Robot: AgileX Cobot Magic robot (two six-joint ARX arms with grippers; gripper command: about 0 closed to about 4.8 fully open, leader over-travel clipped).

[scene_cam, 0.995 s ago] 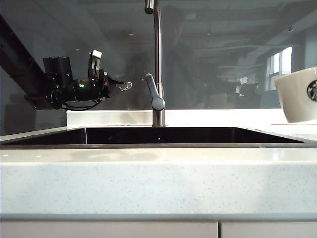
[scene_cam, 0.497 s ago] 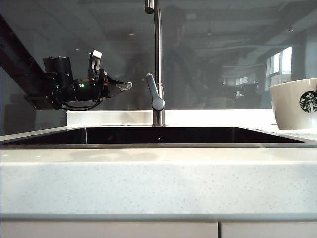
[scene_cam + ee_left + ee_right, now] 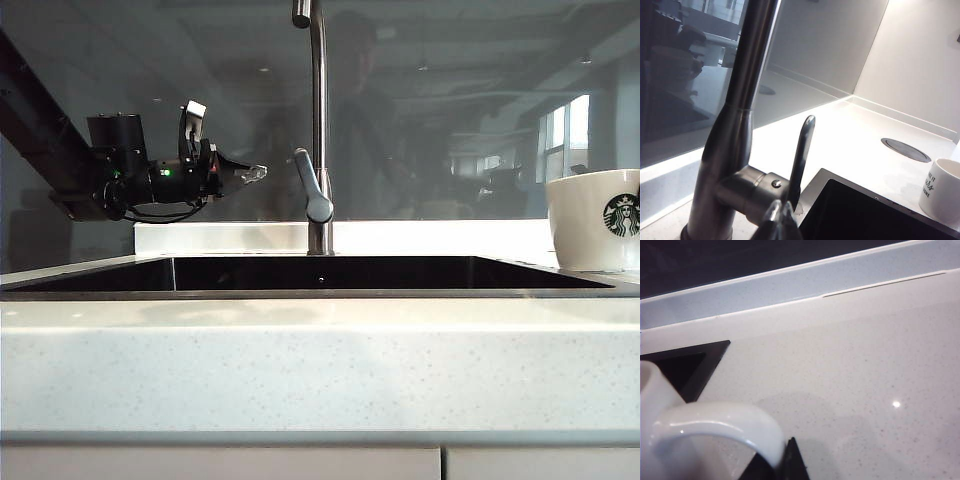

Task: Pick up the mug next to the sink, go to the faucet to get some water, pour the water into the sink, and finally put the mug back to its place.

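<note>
The white mug (image 3: 598, 220) with the green logo stands upright at the far right, level with the countertop beside the black sink (image 3: 320, 273). My right gripper (image 3: 777, 460) is shut on the mug's handle (image 3: 715, 422); in the exterior view this gripper is out of frame. The tall steel faucet (image 3: 318, 120) rises behind the sink's middle, its grey lever (image 3: 314, 187) pointing up and left. My left gripper (image 3: 252, 173) hangs shut and empty just left of the lever. In the left wrist view its tips (image 3: 780, 211) sit close below the lever (image 3: 802, 150), and the mug (image 3: 942, 192) shows far off.
A dark glass backsplash (image 3: 450, 100) runs behind the white speckled countertop (image 3: 320, 360). A round flat cover (image 3: 906, 150) lies in the counter behind the mug, near the corner wall. The sink's corner (image 3: 687, 362) lies close beside the mug.
The mug has come down and turned from tilted to upright, ending level with the counter at the right of the sink. The left gripper has stayed still.
</note>
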